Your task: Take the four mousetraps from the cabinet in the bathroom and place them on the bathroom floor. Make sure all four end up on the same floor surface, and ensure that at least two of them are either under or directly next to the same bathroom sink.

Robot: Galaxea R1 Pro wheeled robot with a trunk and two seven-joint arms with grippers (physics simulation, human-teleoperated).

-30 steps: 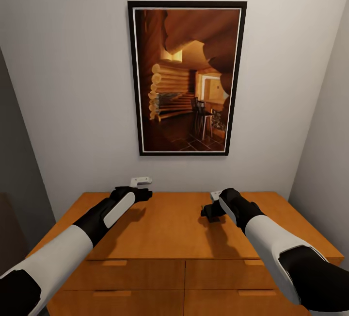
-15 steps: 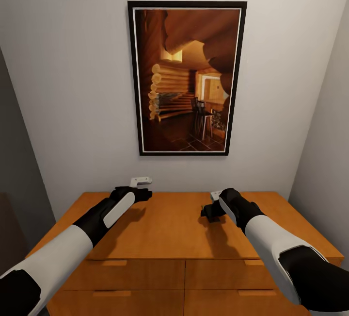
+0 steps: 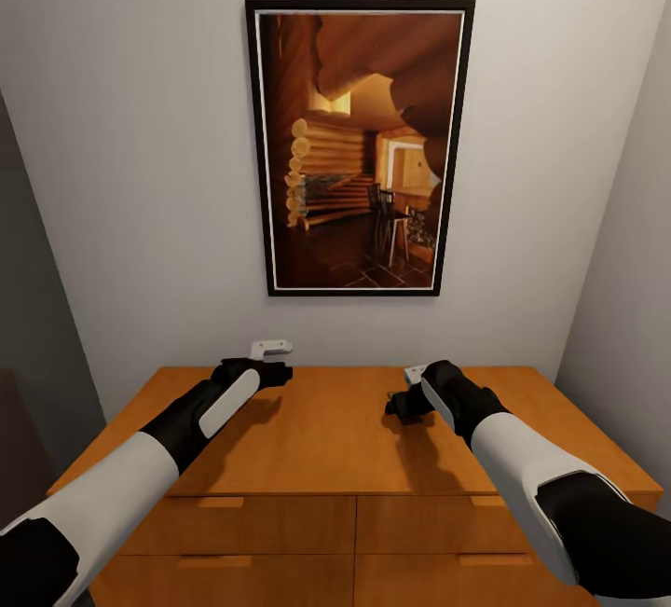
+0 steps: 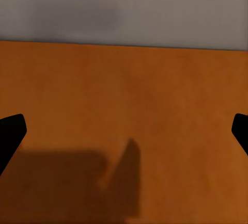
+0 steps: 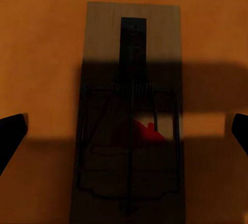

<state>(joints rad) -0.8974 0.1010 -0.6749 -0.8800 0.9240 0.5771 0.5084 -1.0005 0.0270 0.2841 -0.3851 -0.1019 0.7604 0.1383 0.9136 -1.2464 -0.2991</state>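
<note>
R fingers (image 5: 240, 131) apart | over mousetrap (image 5: 132, 126) | on cabinet (image 3: 326, 439)

Carrier: cabinet (image 3: 317, 444), orange-brown wood, standing against a pale wall.
Top surface: smooth, flat, uniform in colour; its rear edge meets the wall.
Front face: drawer fronts below the front edge, each with a wooden bar handle (image 3: 219, 502).
Shadows: dark arm shadows fall across the top near the middle and towards the left front.
Item on top: one mousetrap (image 5: 130, 115), seen in the right wrist view, lying flat on the wood.
Mousetrap build: tan rectangular board, dark wire frame, dark central bar, reddish bit near the middle.
Mousetrap lighting: a shadow band covers most of the board.
</note>
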